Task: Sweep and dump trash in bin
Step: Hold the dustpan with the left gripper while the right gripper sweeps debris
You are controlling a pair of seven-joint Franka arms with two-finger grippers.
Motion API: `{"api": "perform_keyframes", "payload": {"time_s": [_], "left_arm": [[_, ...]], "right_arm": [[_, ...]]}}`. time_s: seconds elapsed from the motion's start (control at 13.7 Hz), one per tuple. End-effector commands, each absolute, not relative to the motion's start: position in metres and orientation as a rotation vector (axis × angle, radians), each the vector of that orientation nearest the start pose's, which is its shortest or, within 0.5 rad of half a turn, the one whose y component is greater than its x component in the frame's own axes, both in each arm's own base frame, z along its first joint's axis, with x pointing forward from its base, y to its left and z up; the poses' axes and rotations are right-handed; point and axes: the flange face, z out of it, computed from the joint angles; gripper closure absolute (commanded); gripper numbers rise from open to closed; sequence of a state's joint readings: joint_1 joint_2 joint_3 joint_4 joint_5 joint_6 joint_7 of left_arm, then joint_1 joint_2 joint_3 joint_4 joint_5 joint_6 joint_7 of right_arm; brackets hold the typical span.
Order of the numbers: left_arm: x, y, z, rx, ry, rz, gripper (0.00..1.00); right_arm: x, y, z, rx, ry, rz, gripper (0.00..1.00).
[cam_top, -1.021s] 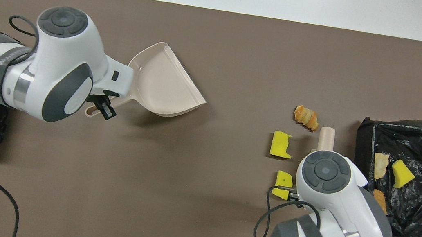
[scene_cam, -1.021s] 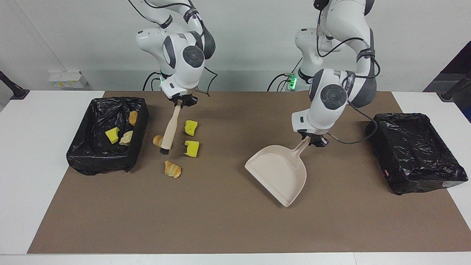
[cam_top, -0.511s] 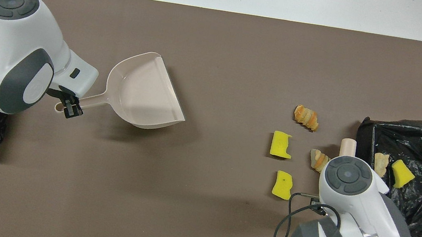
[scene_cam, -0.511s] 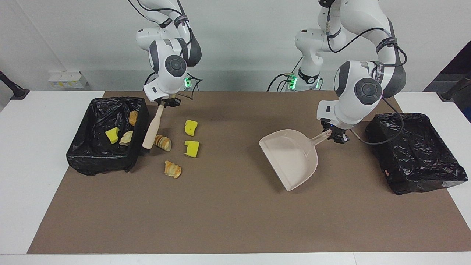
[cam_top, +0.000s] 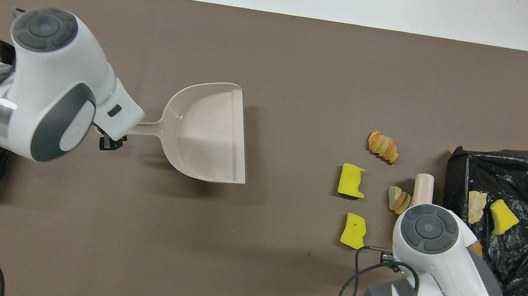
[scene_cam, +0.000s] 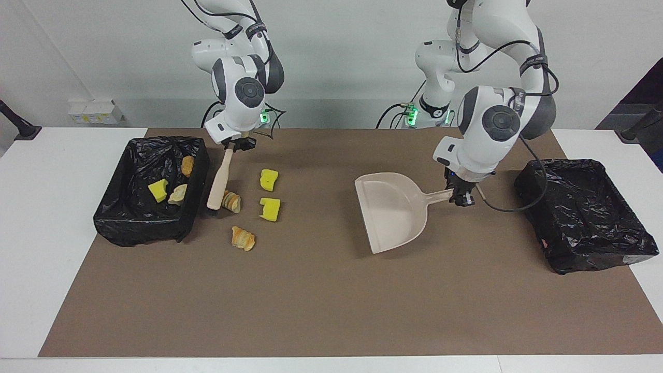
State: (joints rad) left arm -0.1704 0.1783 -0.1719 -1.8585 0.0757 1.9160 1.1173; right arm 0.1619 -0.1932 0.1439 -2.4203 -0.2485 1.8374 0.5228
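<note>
4 trash pieces (scene_cam: 270, 209) lie on the mat (scene_cam: 321, 311) beside the bin (scene_cam: 150, 223) at the right arm's end; the dustpan (scene_cam: 391, 212) sits mid-table, toward the left arm's bin (scene_cam: 585, 217).

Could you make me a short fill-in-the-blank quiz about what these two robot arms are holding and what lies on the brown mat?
1. The left gripper holds the handle of the beige ____.
2. The right gripper holds a wooden-handled ____.
3. On the mat lie two croissant pieces and ____ yellow sponge chunks.
4. The bin at the left arm's end holds ____ trash.

Missing words: dustpan; brush; two; no
</note>
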Motion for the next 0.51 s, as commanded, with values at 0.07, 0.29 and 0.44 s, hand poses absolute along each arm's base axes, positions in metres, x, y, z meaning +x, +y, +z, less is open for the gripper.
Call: {"api": "perform_keyframes", "payload": {"time_s": [0.07, 0.29, 0.44], "left_arm": [[0.498, -0.218, 0.411, -2.217, 1.98, 0.149, 1.0], [0.478, -0.243, 0.406, -2.211, 1.871, 0.219, 1.0], [0.478, -0.243, 0.4, -2.204, 1.881, 0.236, 1.0]], "right_arm": [[0.427, 0.127, 0.346, -3.405, 0.15, 0.403, 1.0], [0.475, 0.16, 0.354, -3.316, 0.187, 0.361, 1.0], [0.505, 0.175, 0.366, -3.248, 0.224, 0.326, 1.0]]}}
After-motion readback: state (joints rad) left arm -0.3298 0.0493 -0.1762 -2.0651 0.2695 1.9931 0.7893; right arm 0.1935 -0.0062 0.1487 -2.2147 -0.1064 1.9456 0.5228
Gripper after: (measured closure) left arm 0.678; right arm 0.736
